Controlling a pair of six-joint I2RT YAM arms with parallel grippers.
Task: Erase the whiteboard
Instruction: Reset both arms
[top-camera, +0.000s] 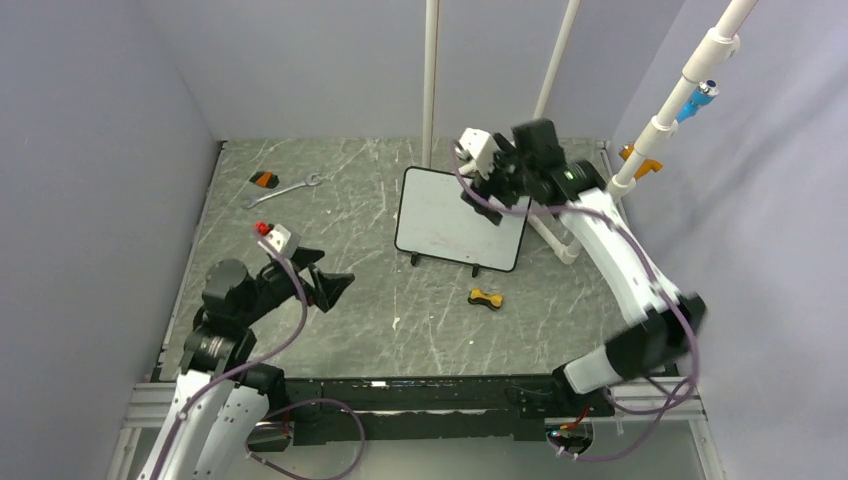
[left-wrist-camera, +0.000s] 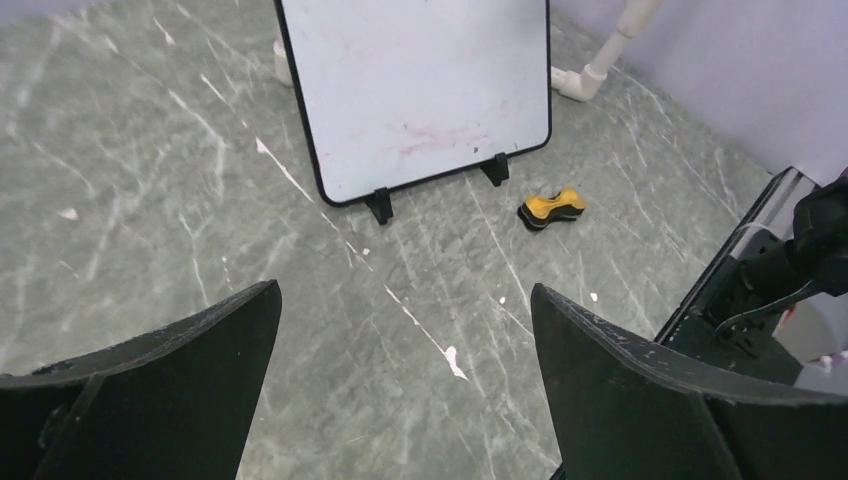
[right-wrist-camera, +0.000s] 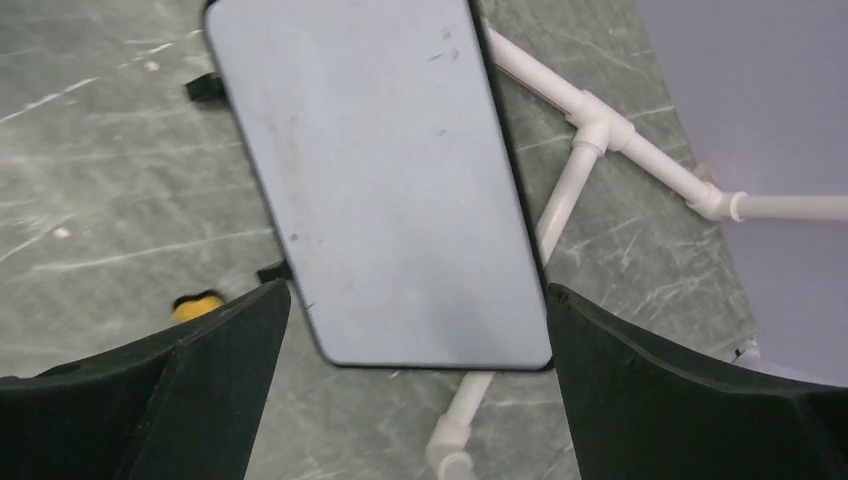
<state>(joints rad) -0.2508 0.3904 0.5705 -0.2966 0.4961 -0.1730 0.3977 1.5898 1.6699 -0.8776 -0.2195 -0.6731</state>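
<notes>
The whiteboard (top-camera: 455, 220) stands on black feet mid-table, black-framed, nearly blank with faint red smears low on its face (left-wrist-camera: 430, 140). It also shows in the right wrist view (right-wrist-camera: 380, 180). My right gripper (top-camera: 487, 200) hovers open and empty over the board's upper right edge, its fingers (right-wrist-camera: 690, 400) spread wide. My left gripper (top-camera: 335, 285) is open and empty, well above the table at the left front, pointing toward the board. A small yellow-and-black eraser (top-camera: 486, 299) lies on the table in front of the board's right foot, and shows in the left wrist view (left-wrist-camera: 552, 209).
White PVC pipes (top-camera: 560, 240) run behind and right of the board, with uprights (top-camera: 431, 80) at the back. A silver wrench (top-camera: 285, 190) and a small orange-black object (top-camera: 264, 179) lie at the back left. An orange clamp (top-camera: 640, 160) sits on the right pipe.
</notes>
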